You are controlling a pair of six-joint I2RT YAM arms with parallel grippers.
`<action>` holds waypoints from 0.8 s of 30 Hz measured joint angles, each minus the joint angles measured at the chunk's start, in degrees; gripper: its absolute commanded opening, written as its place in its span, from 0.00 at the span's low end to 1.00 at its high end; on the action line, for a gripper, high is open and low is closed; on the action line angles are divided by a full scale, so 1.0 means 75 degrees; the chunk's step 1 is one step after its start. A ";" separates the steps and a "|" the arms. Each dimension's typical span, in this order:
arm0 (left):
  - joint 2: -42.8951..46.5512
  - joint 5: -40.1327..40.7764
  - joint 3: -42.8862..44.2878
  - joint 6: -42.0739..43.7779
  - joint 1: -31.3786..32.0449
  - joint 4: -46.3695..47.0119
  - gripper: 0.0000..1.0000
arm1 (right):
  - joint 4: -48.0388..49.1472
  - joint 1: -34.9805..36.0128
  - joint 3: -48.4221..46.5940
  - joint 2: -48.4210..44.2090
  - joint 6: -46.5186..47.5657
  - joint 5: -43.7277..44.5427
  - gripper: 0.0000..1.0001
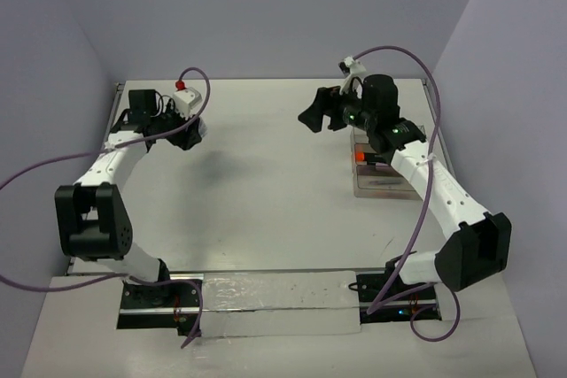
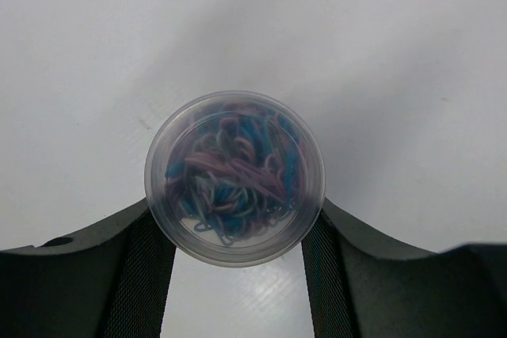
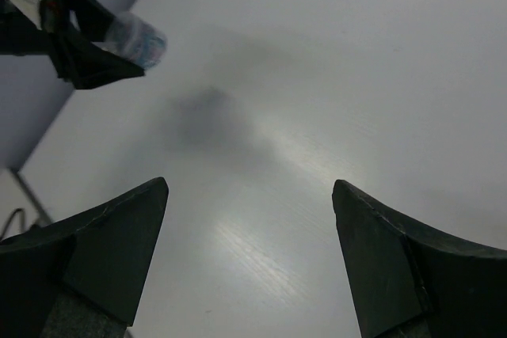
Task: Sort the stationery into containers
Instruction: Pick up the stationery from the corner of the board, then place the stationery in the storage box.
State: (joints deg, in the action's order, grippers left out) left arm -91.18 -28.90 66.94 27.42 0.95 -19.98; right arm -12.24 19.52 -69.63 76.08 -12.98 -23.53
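Left-wrist view: a small round clear jar (image 2: 235, 178), its mouth toward the camera and filled with a tangle of blue, pink and purple loops, is clamped at its sides between the two fingers (image 2: 147, 271) of the left gripper (image 2: 235, 231). In the right-wrist view the same jar (image 3: 139, 39) appears to be carried above the table (image 3: 333, 77), with a soft shadow lying apart from it on the surface.

Top view: the left gripper (image 1: 188, 133) is at far left. The smoky tray (image 1: 372, 185) lies well apart across the table toward the robot's right, largely hidden beneath the right arm, so its long axis cannot be told. The right gripper (image 1: 312, 117) hangs just beside the tray, jaws spread wide and empty. That arm is the nearer to the tray, yet the jar is on the left.
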 measured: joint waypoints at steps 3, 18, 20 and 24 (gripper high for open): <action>0.0663 -0.0404 0.0296 0.0573 0.0135 -0.1023 0.00 | 0.0454 0.0249 -0.0167 0.0238 -0.0701 -0.0794 0.93; 0.2644 -0.1207 0.1080 0.1583 0.0539 -0.3909 0.00 | 0.2553 0.2534 -0.2288 0.3557 -0.4981 -0.2421 0.95; 0.2644 -0.1221 0.1080 0.1572 0.0545 -0.3946 0.00 | 0.2504 0.2722 -0.2634 0.3885 -0.5148 -0.2415 0.95; 0.2644 -0.1225 0.1080 0.1504 0.0562 -0.3956 0.00 | 0.2517 0.2914 -0.2878 0.4141 -0.5404 -0.2423 0.95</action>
State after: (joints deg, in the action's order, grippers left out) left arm -71.35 -38.09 75.05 38.70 5.17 -49.65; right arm 6.64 41.38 -91.21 107.14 -53.51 -41.71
